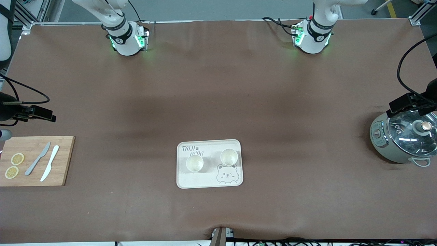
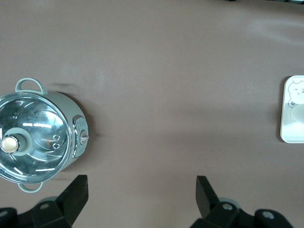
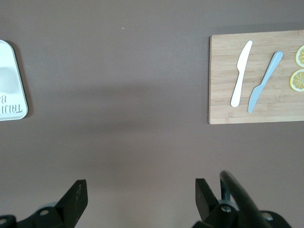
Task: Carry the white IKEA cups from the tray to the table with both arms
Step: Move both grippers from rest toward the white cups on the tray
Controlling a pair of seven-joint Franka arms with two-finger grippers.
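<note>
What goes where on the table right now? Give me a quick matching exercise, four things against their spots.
Things:
1. white cups
2. two knives
3. lidded pot
4. left claw

Places:
A. on the wooden board
B. up over bare table beside the pot
C. on the bear tray
D. at the left arm's end of the table

Pairs: 1-C, 2-A, 3-D, 4-B

A robotics lab: two arm bases point(image 1: 127, 39) bolted to a brown-covered counter point(image 1: 218, 102) framed by aluminium rails, loose cables point(image 1: 280, 24), concrete floor past its edge.
</note>
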